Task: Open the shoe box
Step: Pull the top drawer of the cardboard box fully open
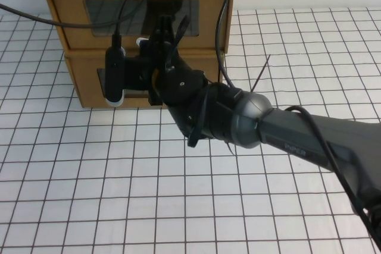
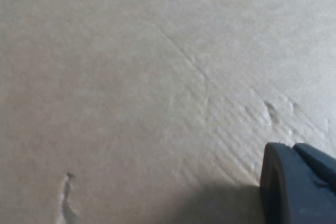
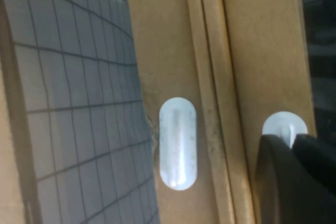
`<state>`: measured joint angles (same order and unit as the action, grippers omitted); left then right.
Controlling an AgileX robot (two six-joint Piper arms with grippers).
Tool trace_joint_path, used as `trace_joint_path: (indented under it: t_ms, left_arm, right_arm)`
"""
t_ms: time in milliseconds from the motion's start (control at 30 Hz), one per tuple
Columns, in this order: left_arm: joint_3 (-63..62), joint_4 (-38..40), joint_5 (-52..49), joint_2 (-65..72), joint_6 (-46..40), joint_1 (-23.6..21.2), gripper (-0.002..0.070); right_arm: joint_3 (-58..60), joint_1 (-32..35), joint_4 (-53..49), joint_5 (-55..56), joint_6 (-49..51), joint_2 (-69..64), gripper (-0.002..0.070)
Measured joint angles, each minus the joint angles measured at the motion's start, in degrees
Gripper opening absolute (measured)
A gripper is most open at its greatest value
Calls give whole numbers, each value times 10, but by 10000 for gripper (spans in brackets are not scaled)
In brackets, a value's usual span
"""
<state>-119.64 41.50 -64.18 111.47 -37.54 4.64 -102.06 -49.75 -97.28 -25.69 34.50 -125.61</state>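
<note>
At the back left of the gridded white worktop (image 1: 119,194), two cardboard drawers stand stacked. The upper shoe box (image 1: 202,4) sits on the lower shoe box (image 1: 83,84), and both windowed fronts face the robot. Neither drawer is pulled out. The left pincer (image 2: 293,150) is close against bare cardboard (only its dark tips show), its two fingers lying together with nothing between them. Which face of the boxes it is at, I cannot tell.

A black wrist camera (image 1: 114,75) hangs before the lower front. Just beside it, the right pincer (image 3: 291,140) is up against the box fronts, closed narrow on a white pull (image 3: 283,121), whose oval tab shows just past the fingertips. That pull sits near the seam between the two drawers, on the one with the dark window (image 3: 317,51). A second white pull (image 3: 177,142) sits untouched across the seam, next to a window (image 3: 79,103) that mirrors the grid.

Further right, the right arm (image 1: 309,141) stretches to the near right corner, with black cables (image 1: 223,22) running up past the upper box.
</note>
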Motion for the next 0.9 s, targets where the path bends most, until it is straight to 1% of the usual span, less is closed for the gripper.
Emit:
trace_joint_path:
  t_ms: [133, 300, 467, 767, 900]
  left_arm:
    - [-1, 1, -6, 0, 3, 0, -2]
    - [-2, 5, -16, -1, 13, 0, -2]
    - [-2, 5, -20, -1, 18, 0, -2]
    - [-2, 5, -23, -1, 25, 0, -2]
    - [-2, 7, -28, -2, 30, 0, -2]
  right_arm:
    - [0, -10, 13, -24, -20, 0, 11]
    - [0, -25, 68, -55, -77, 6, 10]
    - [22, -39, 95, -67, -86, 29, 7]
    - [134, -79, 112, -72, -81, 113, 6]
    - [183, -100, 146, -72, -77, 159, 6]
